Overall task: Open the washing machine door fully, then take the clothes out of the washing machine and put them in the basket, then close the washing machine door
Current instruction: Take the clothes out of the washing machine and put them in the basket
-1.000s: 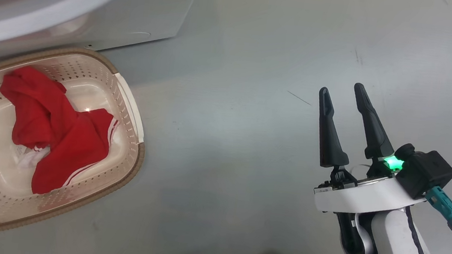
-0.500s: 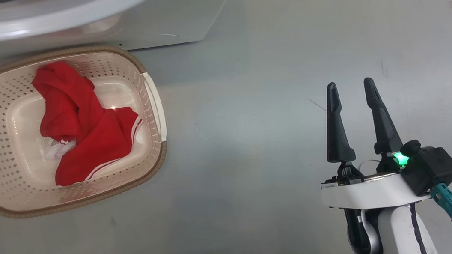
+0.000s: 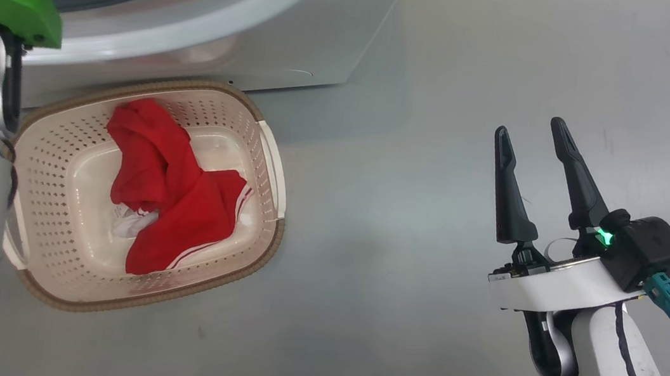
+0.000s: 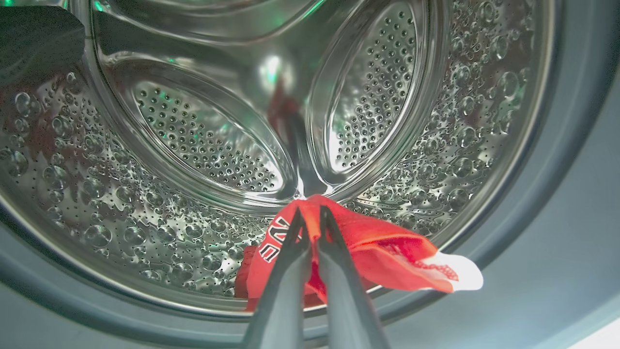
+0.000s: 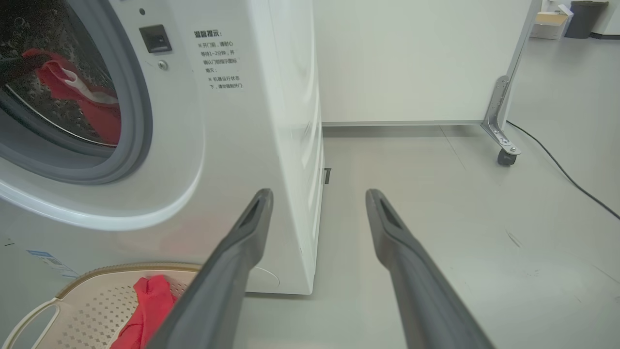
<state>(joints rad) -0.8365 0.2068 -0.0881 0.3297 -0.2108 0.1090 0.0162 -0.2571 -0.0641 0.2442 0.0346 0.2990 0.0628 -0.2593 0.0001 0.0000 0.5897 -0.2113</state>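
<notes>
L gripper (image 4: 310, 215) clamped on red white-trimmed fabric garment (image 4: 382, 247) at 6 o'clock of perforated steel drum (image 4: 193, 145), cloth trailing toward 4. Cream perforated plastic basket (image 3: 60, 135) below white washing machine (image 3: 233, 28), nearer L than R gripper (image 3: 528, 125) (spread, empty).

clothes (image 3: 170, 206): red heap in basket (image 3: 53, 192) | red garment (image 4: 387, 242): inside drum (image 4: 208, 140) of washing machine (image 5: 232, 145)
</notes>
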